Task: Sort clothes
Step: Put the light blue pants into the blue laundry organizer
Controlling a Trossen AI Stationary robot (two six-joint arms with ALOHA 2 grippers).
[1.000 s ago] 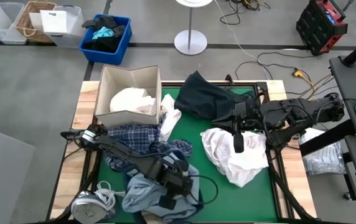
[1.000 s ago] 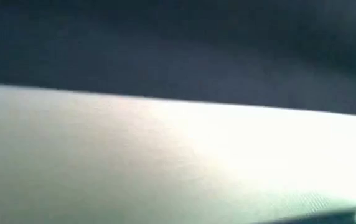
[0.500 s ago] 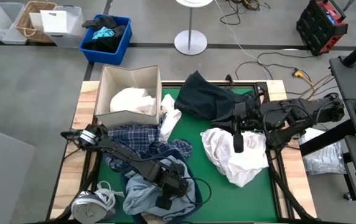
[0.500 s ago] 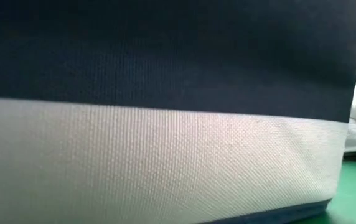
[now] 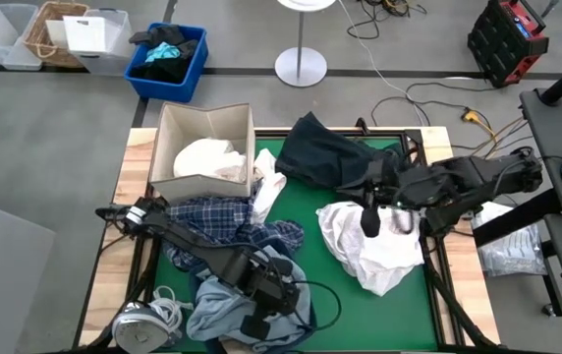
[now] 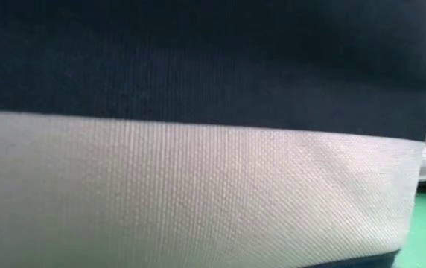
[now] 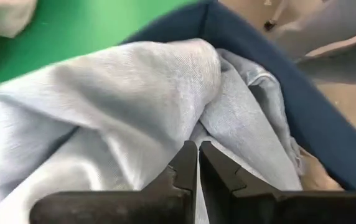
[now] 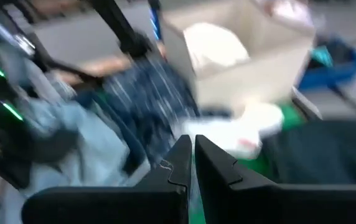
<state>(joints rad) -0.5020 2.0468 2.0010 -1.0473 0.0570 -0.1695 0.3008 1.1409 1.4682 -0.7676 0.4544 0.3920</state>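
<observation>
Light blue denim (image 5: 224, 307) lies bunched at the table's near left, in a fabric bin with a dark blue rim (image 7: 271, 87). My left gripper (image 5: 258, 317) is shut on it. A white shirt (image 5: 374, 254) lies crumpled at the near right, and my right gripper (image 5: 365, 224) hovers over its far part, shut (image 8: 192, 142), with nothing between its fingers. A blue-white plaid shirt (image 5: 217, 221) lies left of centre, and a dark navy piece (image 5: 325, 152) at the far middle. Another white garment (image 5: 207, 157) sits in the cardboard box (image 5: 178, 182). My left gripper pinches a raised fold of the light blue denim (image 7: 198, 127) at its fingertips (image 7: 189, 155). The folds run together toward the tips. The denim's remaining cloth lies slack in the bin and over its rim.
A small white cloth (image 5: 266, 194) hangs by the box's near right corner. A blue bin (image 5: 168, 61) with a black and teal bundle stands on the floor beyond the table. Cloth (image 6: 198, 186) close to the low camera blocks nearly all of that view.
My left gripper has stayed about where it was over the denim. My right gripper has shifted slightly toward the table's left and far side above the white shirt.
</observation>
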